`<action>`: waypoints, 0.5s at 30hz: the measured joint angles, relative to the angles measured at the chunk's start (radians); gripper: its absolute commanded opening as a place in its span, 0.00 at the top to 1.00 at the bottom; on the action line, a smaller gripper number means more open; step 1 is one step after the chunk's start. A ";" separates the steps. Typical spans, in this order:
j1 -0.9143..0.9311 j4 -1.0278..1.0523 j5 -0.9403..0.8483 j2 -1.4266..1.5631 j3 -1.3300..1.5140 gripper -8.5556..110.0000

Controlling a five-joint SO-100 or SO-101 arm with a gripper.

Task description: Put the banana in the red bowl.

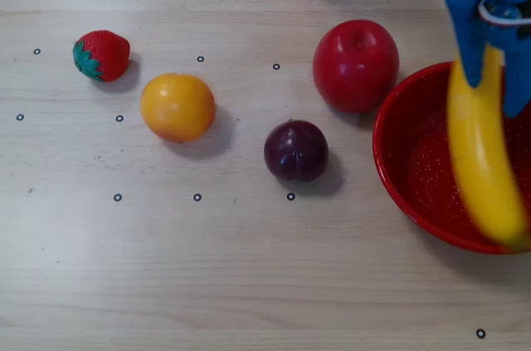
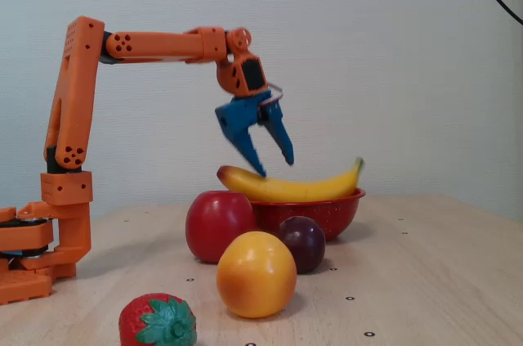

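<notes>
Overhead, the blue pincer (image 2: 275,166) hangs spread apart and empty from the orange arm (image 2: 155,35), whose forearm reaches out level before the wrist bends down. Just beneath its tips the banana (image 2: 286,188) lies across the red bowl (image 2: 327,213), its ends resting on the rim. An apple (image 2: 219,225) sits beside the bowl on the desk (image 2: 425,280).
</notes>
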 measured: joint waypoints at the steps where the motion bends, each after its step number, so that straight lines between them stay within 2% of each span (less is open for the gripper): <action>1: 0.002 0.008 -0.003 0.000 -0.015 0.85; 5: -0.009 0.046 -0.003 0.000 -0.026 0.93; 15: -0.103 0.086 -0.003 0.084 -0.023 0.93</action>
